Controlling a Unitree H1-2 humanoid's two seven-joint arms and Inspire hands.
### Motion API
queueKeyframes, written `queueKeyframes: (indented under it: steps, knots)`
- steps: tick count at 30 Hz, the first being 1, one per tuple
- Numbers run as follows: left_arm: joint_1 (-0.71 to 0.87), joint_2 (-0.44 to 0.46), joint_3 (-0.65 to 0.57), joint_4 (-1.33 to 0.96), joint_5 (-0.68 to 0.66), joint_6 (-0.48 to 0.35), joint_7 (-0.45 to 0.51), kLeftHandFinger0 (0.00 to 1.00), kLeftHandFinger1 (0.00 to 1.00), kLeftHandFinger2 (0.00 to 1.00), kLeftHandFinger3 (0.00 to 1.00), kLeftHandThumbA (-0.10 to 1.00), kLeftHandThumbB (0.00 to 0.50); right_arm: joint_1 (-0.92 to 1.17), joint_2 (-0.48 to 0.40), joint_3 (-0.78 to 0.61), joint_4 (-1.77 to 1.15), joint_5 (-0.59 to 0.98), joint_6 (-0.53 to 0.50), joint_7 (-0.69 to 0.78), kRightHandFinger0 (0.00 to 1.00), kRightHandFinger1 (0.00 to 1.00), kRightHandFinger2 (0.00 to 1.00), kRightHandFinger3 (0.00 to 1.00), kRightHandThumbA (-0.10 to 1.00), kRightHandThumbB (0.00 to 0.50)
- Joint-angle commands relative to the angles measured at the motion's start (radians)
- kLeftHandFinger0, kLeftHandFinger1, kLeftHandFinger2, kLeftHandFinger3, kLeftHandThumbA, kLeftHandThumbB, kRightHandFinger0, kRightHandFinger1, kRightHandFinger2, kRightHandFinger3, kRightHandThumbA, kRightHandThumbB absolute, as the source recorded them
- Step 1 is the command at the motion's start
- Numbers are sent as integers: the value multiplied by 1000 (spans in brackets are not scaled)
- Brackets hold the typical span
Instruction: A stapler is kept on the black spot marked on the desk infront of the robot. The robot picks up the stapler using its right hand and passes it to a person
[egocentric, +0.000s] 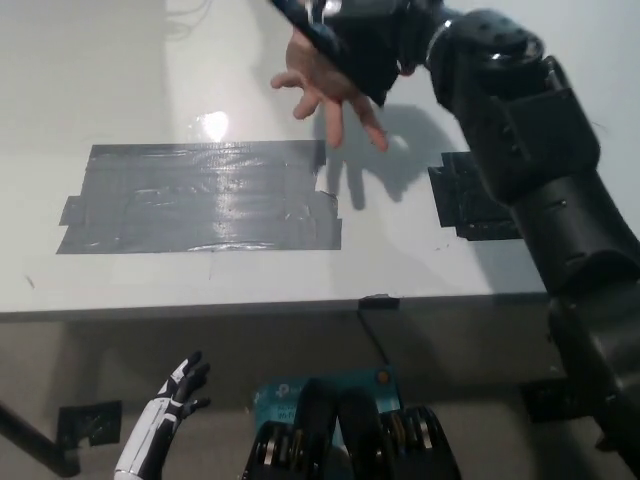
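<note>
Looks like a robotics lab or test bench, not a home or office. Plain white worktop (120, 280) with zones marked in tape straight on the surface: a big grey duct-tape patch (200, 195) built from overlapping strips and a smaller black tape spot (462, 205) to its right, plus a bit of black tape on the front edge (378, 301). Below the edge there's a grey floor with more black tape squares (88, 422), and a thin cable (185, 12) lies at the far side of the worktop, all typical of a rigged data-collection setup.
</note>
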Motion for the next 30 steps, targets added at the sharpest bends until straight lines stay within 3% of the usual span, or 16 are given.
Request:
queueKeyframes:
  steps: [1,4,6,9,10,11,12,14,15,16,20,21,22,23,25,30]
  knots:
    - [-23,26,-11,-43,-20,-3,-45,848,1000,1000,1000,1000,500,-265,12,234,138,-430,-277,-313,0,15,234,20,1000,84]
    - [-27,28,-13,-45,-13,3,-44,820,1000,1000,990,1000,500,-268,13,275,158,-465,-302,-347,0,55,314,7,1000,79]
    - [-27,31,-15,-59,-5,20,-44,780,1000,1000,976,1000,500,-263,4,319,177,-499,-322,-347,82,134,379,45,1000,49]
    - [-25,33,-16,-70,-1,31,-45,753,984,991,967,1000,500,-264,1,358,217,-522,-326,-355,121,131,374,73,1000,60]
    - [-25,32,-17,-73,-1,33,-46,734,964,978,959,1000,500,-263,1,368,229,-527,-328,-363,306,106,349,85,1000,66]
    - [-26,33,-19,-76,1,35,-47,703,941,967,950,1000,500,-258,2,376,245,-531,-333,-373,404,152,374,137,1000,55]
    - [-27,33,-21,-82,2,40,-49,685,927,959,942,1000,500,-250,3,378,254,-529,-334,-376,81,93,374,145,1000,58]
    - [-31,35,-24,-87,3,46,-53,668,914,952,936,1000,500,-242,4,383,268,-527,-340,-383,16,51,365,126,1000,84]
    - [-35,36,-25,-85,2,47,-55,655,907,947,933,1000,500,-243,3,391,277,-529,-338,-374,6,108,442,296,1000,159]
    - [-39,37,-25,-84,1,49,-56,649,900,940,927,1000,500,-243,-2,398,276,-524,-331,-335,95,237,570,850,1000,253]
    - [-43,38,-26,-86,-2,54,-59,649,900,940,927,1000,500,-249,-5,406,289,-519,-336,-287,95,237,570,850,1000,253]
    - [-44,39,-27,-87,-2,56,-59,643,892,932,921,1000,499,-249,-8,408,290,-520,-348,-272,582,753,984,1000,1000,306]
    - [-44,39,-27,-87,-2,56,-59,643,892,932,921,1000,499,-249,-8,408,290,-520,-348,-272,582,753,984,1000,1000,306]
    - [-45,40,-29,-83,3,51,-56,629,881,917,915,1000,500,-240,-21,413,270,-521,-361,-227,1000,1000,1000,1000,1000,401]
    - [-47,41,-32,-81,12,46,-52,617,872,903,910,1000,500,-228,-53,403,220,-515,-383,-157,1000,1000,1000,1000,1000,469]
    - [-47,44,-34,-80,4,46,-60,628,878,909,912,1000,500,-194,-155,327,-11,-481,-358,-62,1000,1000,1000,1000,1000,447]
